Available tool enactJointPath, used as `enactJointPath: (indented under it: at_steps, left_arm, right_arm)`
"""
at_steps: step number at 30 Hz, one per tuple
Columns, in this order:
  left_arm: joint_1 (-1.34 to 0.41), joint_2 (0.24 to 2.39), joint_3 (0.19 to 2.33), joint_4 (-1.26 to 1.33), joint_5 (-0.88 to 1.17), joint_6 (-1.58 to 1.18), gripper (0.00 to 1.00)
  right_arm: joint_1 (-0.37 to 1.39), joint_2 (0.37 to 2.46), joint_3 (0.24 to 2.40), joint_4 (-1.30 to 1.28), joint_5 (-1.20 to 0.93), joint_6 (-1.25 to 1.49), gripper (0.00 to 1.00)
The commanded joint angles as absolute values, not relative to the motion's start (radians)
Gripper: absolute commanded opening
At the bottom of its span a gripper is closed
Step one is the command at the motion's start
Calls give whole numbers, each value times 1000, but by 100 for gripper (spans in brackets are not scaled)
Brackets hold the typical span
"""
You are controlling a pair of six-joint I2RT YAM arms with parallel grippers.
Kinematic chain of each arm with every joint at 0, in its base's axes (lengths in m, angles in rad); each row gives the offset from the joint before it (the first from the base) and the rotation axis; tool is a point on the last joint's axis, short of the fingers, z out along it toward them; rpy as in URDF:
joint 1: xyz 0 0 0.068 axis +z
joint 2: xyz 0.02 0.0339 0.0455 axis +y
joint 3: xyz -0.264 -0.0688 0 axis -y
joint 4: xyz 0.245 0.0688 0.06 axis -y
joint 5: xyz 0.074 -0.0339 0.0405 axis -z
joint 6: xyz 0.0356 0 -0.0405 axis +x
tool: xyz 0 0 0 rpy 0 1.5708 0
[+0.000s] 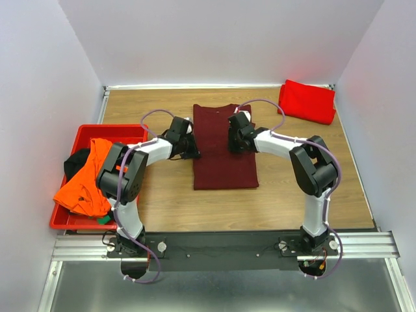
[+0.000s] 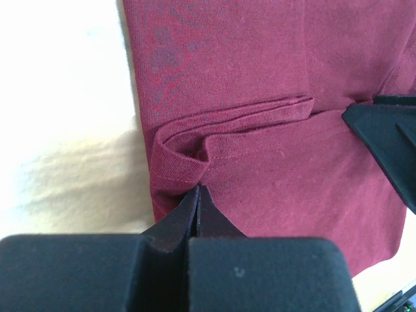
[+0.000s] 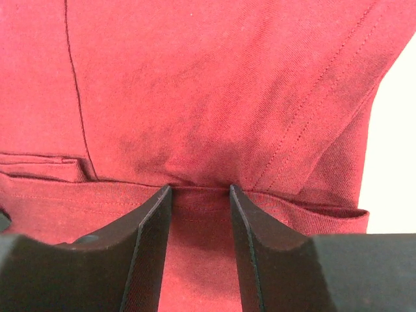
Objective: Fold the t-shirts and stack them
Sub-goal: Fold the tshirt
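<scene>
across the middle of the maroon t-shirt (image 1: pixel 224 156), the left gripper (image 2: pixel 197 195) pinches its limp, light cloth while the right gripper (image 3: pixel 200 195) straddles a fold, fingers parted.

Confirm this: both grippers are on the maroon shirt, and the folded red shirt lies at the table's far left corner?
No: the top view shows the folded red shirt at the far right corner. The left gripper and right gripper are indeed on the maroon shirt.

The table (image 1: pixel 292 188) is being viewed from above; the shirt (image 1: pixel 225 156) is being framed closely by both wrist cameras.
</scene>
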State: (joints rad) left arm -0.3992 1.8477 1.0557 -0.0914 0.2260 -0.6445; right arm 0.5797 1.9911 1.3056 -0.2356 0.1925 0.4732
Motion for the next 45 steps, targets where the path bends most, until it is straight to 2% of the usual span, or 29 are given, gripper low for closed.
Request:
enactJointPath:
  at_steps: [1,6,10,12,15,21,27,34,41,45]
  left_arm:
    - [-397,1809,1008,-117,213,-620,0]
    - [-397,1773,1014,-115,210,-603,0]
    - [-397,1720,1034,-141,192,-575,9]
    - [-397,1684,1043,-156,183,-563,15]
    - [-397,1632,1039,-187,173,-546,22]
    - [-397,1534,941,-236,179,-549,23]
    - [-410,1419,778,-256,170,-621,31]
    - [-437,1345,655,-261,172,-658,33]
    - [-482,1330,634,-256,199,-652,33]
    - [-517,1304,620,-241,222,-650,38]
  right_arm:
    - [594,2005,1249,-371,132,520,51]
    - [571,1945,1275,-373,134,511,61]
    - [526,1853,1269,-374,121,508,70]
    - [509,1786,1255,-374,112,509,71]
    - [486,1698,1206,-376,91,518,71]
    - [482,1545,1000,-393,-14,569,71]
    - [482,1364,798,-452,-106,641,66]
    - [482,1307,687,-489,-135,692,63]
    - [480,1319,677,-489,-114,704,61]
    - [480,1308,660,-488,-97,721,61]
